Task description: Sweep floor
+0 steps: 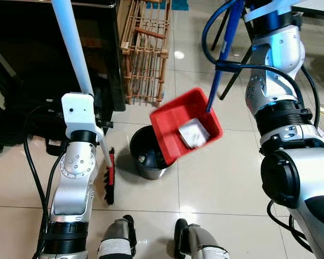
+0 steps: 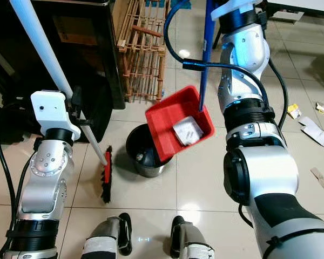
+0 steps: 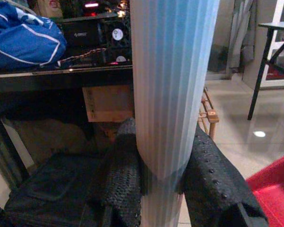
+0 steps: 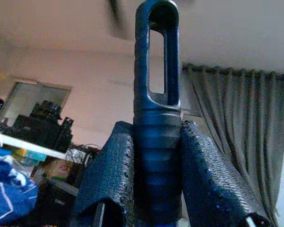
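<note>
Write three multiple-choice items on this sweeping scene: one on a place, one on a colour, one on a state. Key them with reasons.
1. Where is the red plastic dustpan?
A. flat on the tiles
B. tilted above the round dark metal bin
C. under the wooden rack

2. What colour is the dustpan's long handle?
A. blue
B. yellow
C. white

3. What is the left gripper doing?
A. hanging open
B. shut on the pale ribbed broom handle
C. holding the bin

Key: 1 B, the pan hangs slanted over the bin's rim with crumpled white paper inside it. 2 A, the pole rising from the pan is blue, and the right gripper clamps its looped end. 3 B, the left wrist view shows both black fingers pressed against the pale handle, with the red and black broom head on the floor.
</note>
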Tool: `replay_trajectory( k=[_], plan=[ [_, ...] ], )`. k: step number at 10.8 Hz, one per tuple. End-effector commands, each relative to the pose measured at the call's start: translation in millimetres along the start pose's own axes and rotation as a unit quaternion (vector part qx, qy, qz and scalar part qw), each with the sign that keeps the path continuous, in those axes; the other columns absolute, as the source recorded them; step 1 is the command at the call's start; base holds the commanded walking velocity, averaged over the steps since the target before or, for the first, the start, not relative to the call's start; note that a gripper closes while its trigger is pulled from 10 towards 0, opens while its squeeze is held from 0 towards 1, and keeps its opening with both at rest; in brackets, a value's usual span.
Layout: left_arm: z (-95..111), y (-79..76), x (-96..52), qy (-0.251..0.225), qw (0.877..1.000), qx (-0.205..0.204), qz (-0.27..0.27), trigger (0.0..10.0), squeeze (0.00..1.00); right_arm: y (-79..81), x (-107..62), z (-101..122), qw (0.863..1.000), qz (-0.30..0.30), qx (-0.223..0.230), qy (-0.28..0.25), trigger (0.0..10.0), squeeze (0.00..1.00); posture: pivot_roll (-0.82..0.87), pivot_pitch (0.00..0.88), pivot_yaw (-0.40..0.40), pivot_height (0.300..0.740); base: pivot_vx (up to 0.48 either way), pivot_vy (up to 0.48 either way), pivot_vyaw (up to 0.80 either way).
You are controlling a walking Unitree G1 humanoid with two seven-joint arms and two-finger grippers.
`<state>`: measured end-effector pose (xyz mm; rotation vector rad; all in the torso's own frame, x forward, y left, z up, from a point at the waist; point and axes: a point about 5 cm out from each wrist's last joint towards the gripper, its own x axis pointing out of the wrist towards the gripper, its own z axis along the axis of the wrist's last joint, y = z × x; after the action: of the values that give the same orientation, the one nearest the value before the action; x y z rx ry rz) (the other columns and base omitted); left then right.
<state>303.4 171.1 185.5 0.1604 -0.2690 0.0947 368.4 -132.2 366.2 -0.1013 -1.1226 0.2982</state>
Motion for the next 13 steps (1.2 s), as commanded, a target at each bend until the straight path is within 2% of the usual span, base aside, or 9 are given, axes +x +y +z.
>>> replay_trajectory(
  k=[1,3,5,6,8,10,11,13],
  plan=[
    [12,-1.7,1.8,-0.033,0.999,-0.001,0.004,10.0,0.0,-9.4,12.9,21,0.998,-0.014,-0.016,-0.057,10.0,0.0,0.06,0.185,-0.102,0.74,0.0,0.0,0.0],
    [11,-2.5,1.3,-0.033,0.999,-0.002,0.004,10.0,0.0,-11.2,11.9,16,0.999,-0.025,-0.004,-0.039,10.0,0.0,0.06,0.186,-0.105,0.74,0.0,0.0,0.0],
    [11,-3.7,0.3,-0.033,0.999,-0.004,0.006,10.0,0.0,-19.0,12.7,5,0.995,-0.077,0.06,0.005,10.0,0.0,0.06,0.19,-0.114,0.74,0.0,0.0,0.0],
    [11,-3.9,0.1,-0.032,0.999,-0.005,0.007,10.0,0.0,-23.6,13.8,2,0.992,-0.095,0.078,0.015,10.0,0.0,0.06,0.189,-0.118,0.74,0.0,0.0,0.0],
    [11,-4.1,0.1,-0.032,0.999,-0.006,0.01,10.0,0.0,-25.3,13.5,0,0.991,-0.102,0.086,0.023,10.0,0.0,0.06,0.186,-0.123,0.74,0.0,0.0,0.0],
    [10,-3.7,0.1,-0.032,0.999,-0.005,0.012,10.0,0.0,-25.5,13.5,-1,0.99,-0.103,0.091,0.031,10.0,0.0,0.06,0.185,-0.125,0.74,0.0,0.0,0.0],
    [10,-3.5,0.2,-0.032,0.999,-0.005,0.013,10.0,0.0,-25.8,14.0,0,0.992,-0.097,0.078,0.031,10.0,0.0,0.06,0.185,-0.125,0.74,0.0,0.0,0.0],
    [11,-4.4,0.1,-0.033,0.999,-0.005,0.011,10.0,0.0,-21.5,16.6,12,0.998,-0.06,0.013,-0.009,10.0,0.0,0.06,0.183,-0.123,0.74,0.0,0.0,0.0]
  ],
)
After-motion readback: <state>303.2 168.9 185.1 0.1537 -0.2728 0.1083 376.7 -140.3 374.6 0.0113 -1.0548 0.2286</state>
